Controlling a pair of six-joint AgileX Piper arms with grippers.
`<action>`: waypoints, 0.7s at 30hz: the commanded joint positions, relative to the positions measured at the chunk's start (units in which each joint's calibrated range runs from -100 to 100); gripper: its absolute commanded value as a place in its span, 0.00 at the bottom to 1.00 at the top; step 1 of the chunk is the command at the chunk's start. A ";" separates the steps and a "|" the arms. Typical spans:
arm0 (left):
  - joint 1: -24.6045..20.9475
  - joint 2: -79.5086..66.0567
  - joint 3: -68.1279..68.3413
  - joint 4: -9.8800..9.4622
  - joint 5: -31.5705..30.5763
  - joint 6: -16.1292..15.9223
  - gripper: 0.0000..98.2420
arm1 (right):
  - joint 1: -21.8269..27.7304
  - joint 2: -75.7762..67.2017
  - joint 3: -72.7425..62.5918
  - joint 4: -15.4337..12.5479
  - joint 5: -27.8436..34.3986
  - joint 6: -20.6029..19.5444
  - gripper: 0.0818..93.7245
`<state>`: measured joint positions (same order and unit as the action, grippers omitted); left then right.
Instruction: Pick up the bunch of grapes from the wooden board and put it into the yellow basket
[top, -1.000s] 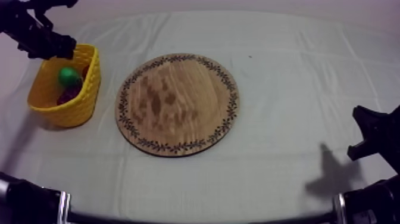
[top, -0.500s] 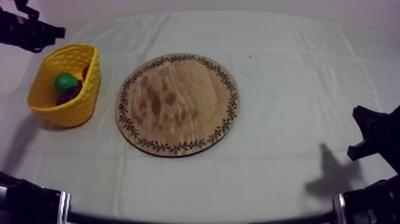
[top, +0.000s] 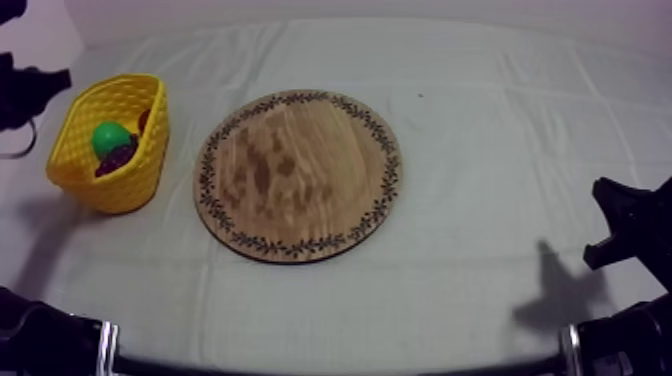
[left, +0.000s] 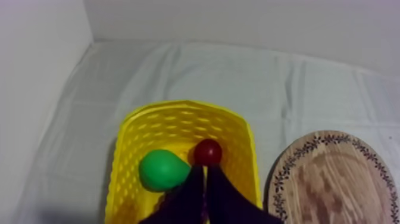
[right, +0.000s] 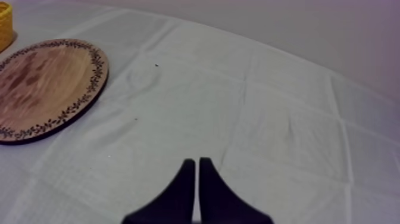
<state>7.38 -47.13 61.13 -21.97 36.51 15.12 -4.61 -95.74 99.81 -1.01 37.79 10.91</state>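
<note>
Beneath the clenched left jaws, the dark purple grape bunch (top: 118, 158) shares the woven yellow basket (left: 178, 122) with green pear (left: 162, 170) and small red fruit (left: 208, 152); right jaws clenched too.

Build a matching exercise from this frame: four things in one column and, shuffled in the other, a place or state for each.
Things
1. round wooden board with patterned rim
2. yellow woven basket
3. green toy pear
4. right tool

Places or states
A. lies inside the basket
B. shut on nothing, above the grey-white cloth
C. bare, nothing on it
D. stands at the table's left side, fruit inside

Pairs: 1-C, 2-D, 3-A, 4-B
</note>
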 joint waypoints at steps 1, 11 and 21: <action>0.26 -10.98 8.77 -2.09 -1.27 2.68 0.00 | 0.02 -0.01 -0.03 0.01 0.04 0.01 0.00; -0.87 -30.88 27.37 -5.22 -6.12 4.28 0.03 | 0.02 -0.01 -0.03 0.01 0.04 0.03 0.00; -6.79 -36.16 36.04 7.82 -17.57 -9.35 0.00 | 0.02 -0.01 -0.03 0.01 0.04 0.02 0.00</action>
<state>1.02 -82.35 95.49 -16.21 20.54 11.40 -4.61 -95.74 99.81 -1.01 37.79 10.94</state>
